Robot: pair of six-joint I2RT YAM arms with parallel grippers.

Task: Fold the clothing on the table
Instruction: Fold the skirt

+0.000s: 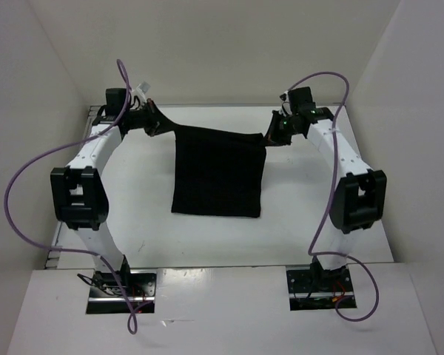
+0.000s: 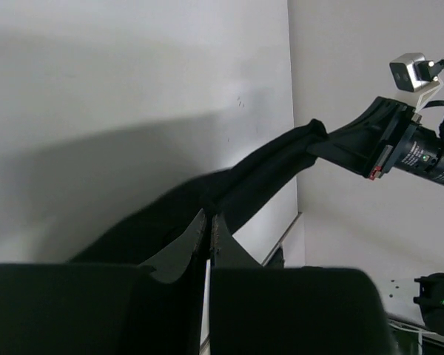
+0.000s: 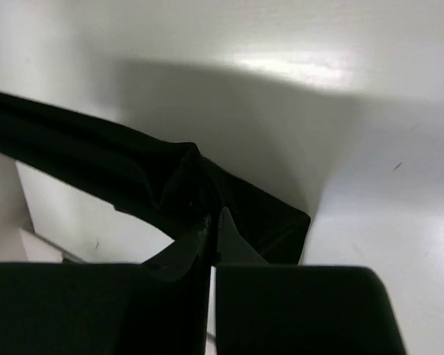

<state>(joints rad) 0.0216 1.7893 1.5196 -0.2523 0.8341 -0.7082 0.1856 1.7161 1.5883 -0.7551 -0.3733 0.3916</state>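
Observation:
The clothing (image 1: 217, 175) is a plain black cloth hanging as a flat sheet between both arms, its lower edge resting on the white table (image 1: 296, 222). My left gripper (image 1: 163, 127) is shut on its top left corner, and my right gripper (image 1: 268, 138) is shut on its top right corner. In the left wrist view the clothing (image 2: 259, 177) stretches taut from my left gripper (image 2: 209, 222) to the right arm's gripper (image 2: 355, 144). Seen from the right wrist, bunched clothing (image 3: 170, 185) sits at my right gripper (image 3: 213, 219).
White walls (image 1: 229, 52) close in the table at the back and on both sides. A metal rail (image 1: 55, 248) runs along the left near edge. Purple cables (image 1: 29, 177) loop beside each arm. Both arm bases (image 1: 122, 290) stand at the near edge.

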